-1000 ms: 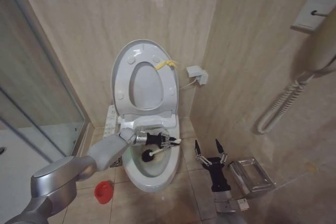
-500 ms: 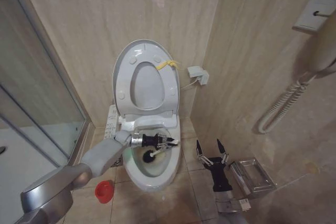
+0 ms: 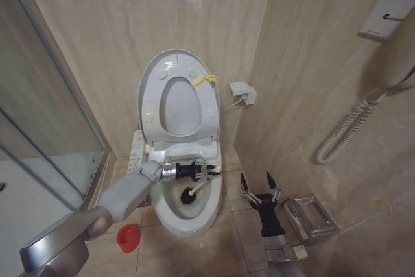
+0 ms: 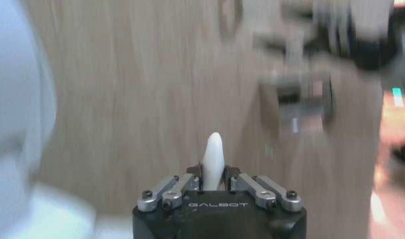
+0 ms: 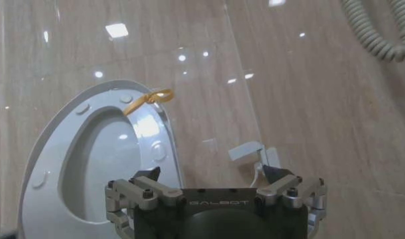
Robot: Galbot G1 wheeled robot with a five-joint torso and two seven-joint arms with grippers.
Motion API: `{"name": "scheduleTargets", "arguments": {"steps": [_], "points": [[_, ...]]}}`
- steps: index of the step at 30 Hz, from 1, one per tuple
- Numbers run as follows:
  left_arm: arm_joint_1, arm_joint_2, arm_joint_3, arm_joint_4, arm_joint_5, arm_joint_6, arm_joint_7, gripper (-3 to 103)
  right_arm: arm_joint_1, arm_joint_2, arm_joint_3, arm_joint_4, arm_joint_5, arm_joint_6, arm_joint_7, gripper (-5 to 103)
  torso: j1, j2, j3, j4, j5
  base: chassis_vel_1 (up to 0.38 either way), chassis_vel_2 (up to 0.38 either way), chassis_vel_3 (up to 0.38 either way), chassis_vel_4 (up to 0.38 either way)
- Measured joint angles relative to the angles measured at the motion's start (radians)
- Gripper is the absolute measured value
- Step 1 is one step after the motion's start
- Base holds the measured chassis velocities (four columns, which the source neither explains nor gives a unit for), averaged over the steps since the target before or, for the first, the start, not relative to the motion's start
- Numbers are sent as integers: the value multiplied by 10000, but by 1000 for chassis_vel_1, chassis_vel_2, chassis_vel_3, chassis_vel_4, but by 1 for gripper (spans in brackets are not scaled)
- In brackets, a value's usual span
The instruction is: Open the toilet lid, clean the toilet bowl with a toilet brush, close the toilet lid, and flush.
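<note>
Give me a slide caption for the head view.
Left gripper scrubs toilet bowl with toilet brush; toilet lid raised, right gripper idle.

Beige marble-look tile walls w/ glossy light spots, same tile on floor. Glass shower screen at left. Coiled white cord on right wall, metal holder on floor below.

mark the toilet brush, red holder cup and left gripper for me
toilet brush (image 3: 189,192), head view, on the dark bristle head down in the bowl.
red holder cup (image 3: 128,237), head view, on its round red body on the floor.
left gripper (image 3: 209,171), head view, between its fingertips, shut on the brush handle.
</note>
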Motion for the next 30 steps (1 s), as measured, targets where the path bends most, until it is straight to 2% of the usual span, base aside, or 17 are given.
{"name": "scheduleTargets", "arguments": {"steps": [3, 4, 6, 9, 10, 12, 13, 15, 17, 18, 19, 21, 23, 25, 28, 29, 30], "points": [[15, -26, -103, 951, 538, -313, -2, 20, -27, -31, -34, 9, 1, 15, -57, 100, -1, 0, -1, 23, 6, 0, 0, 0, 0], [55, -201, -358, 842, 471, -454, -478, 23, -35, -64, -28, 9, -1, 23, -77, 100, 1, -2, 3, 36, 2, 0, 0, 0, 0], [56, -307, -473, 630, 320, -526, -740, 23, -34, -70, -21, 8, 2, 26, -80, 100, 3, -2, 4, 37, -3, 0, 0, 0, 0], [2, -612, -717, 152, -53, -709, -1341, 23, -36, -53, 14, 13, 4, 35, -84, 100, 0, 0, 0, 13, 0, 0, 0, 0, 0], [-11, -720, -751, 76, -205, -773, -1650, 23, -75, -23, 28, 70, 5, 38, -84, 100, 0, 0, -2, -3, 3, 8, -57, -22, -10], [299, -487, -405, 451, -188, -775, -2129, 20, -118, -36, -11, 129, 4, 43, -108, 100, 0, 0, 0, -1, 2, -52, -40, -52, -28], [299, -487, -405, 451, -188, -775, -2129, 20, -118, -36, -11, 129, 4, 43, -108, 100, 0, 0, 0, -1, 2, -47, -23, -52, -35], [499, -333, -272, 566, -172, -714, -2586, 20, -149, -83, -22, 133, 4, 50, -125, 100, 2, -2, 4, 32, 0, 0, 0, 0, 0], [648, -323, -273, 176, -671, -590, -3243, 20, -149, -115, -17, 133, 0, 63, -138, 100, 0, 0, -1, 28, 2, 32, 20, 51, 36], [648, -323, -273, 176, -671, -590, -3243, 20, -149, -115, -17, 133, 0, 63, -138, 100, 0, 0, -1, 28, 2, 55, 72, 51, 36], [831, -342, -220, -705, -1464, -404, -4151, 20, -145, -124, 20, 115, -2, 65, -139, 100, 1, -1, 1, 28, 3, 0, 0, 0, 0], [1045, -317, 22, -1383, -2151, -448, -4841, 20, -140, -106, 41, 130, 0, 67, -139, 100, -1, 2, -3, 2, 0, 0, 0, 0, 0], [1236, -294, 150, -1407, -2214, -573, -5038, 20, -140, -105, 35, 157, 3, 67, -138, 100, -1, 2, -3, 1, 3, 0, 0, 0, 0], [1556, -282, 263, -977, -1776, -839, -5122, 20, -131, -140, -6, 177, 12, 64, -138, 100, 0, 0, 1, 16, -2, -29, -23, -14, -21], [1605, -400, 254, -1104, -1659, -891, -5215, 21, -117, -159, -17, 165, 18, 64, -142, 100, -1, 1, -2, 19, 6, 0, 0, 0, 0], [1604, -502, 268, -1346, -1662, -894, -5274, 21, -120, -157, -4, 128, 21, 68, -143, 100, 0, -1, 1, 28, 3, 0, 0, 0, 0], [1544, -614, 276, -1485, -1645, -949, -5282, 21, -123, -140, 15, 104, 23, 85, -143, 100, 2, -1, 2, 15, -3, 0, 0, 0, 0]]}}
